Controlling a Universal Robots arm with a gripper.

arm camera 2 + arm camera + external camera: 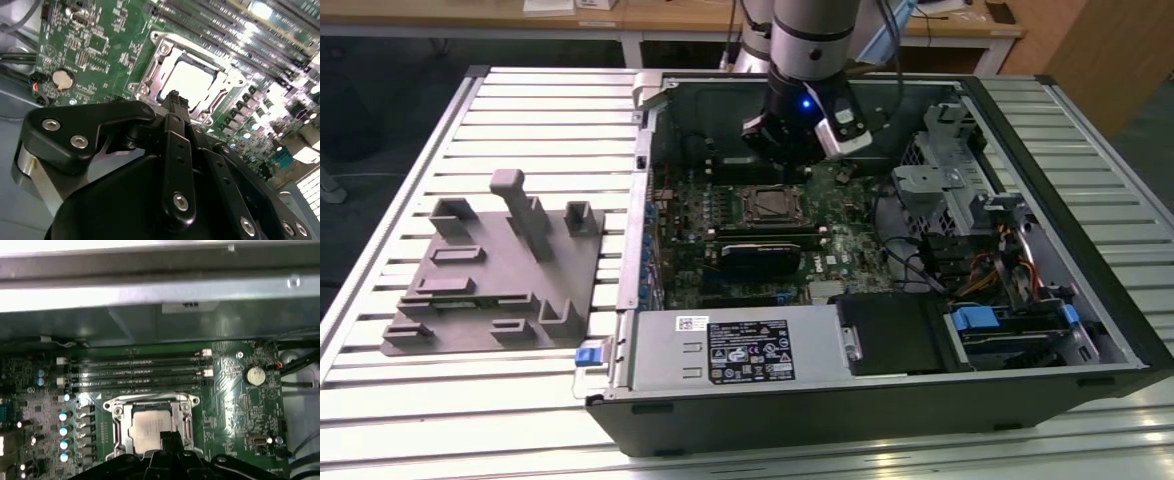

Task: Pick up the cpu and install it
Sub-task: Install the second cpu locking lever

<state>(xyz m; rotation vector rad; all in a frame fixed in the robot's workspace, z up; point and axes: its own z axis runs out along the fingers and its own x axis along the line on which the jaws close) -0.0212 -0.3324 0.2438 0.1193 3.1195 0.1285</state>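
Your work surface is a slatted metal table point(520, 110) with ribs running across the exterior view. Two items rest directly on it. The open computer case point(881, 400) occupies the side toward the exterior view's right. The grey plastic tray point(494, 290) with upright blocks lies just beside the case, on the exterior view's left of it.

Tool point(172, 107) hides one cpu point(192, 80) edge — fingertips unclear.
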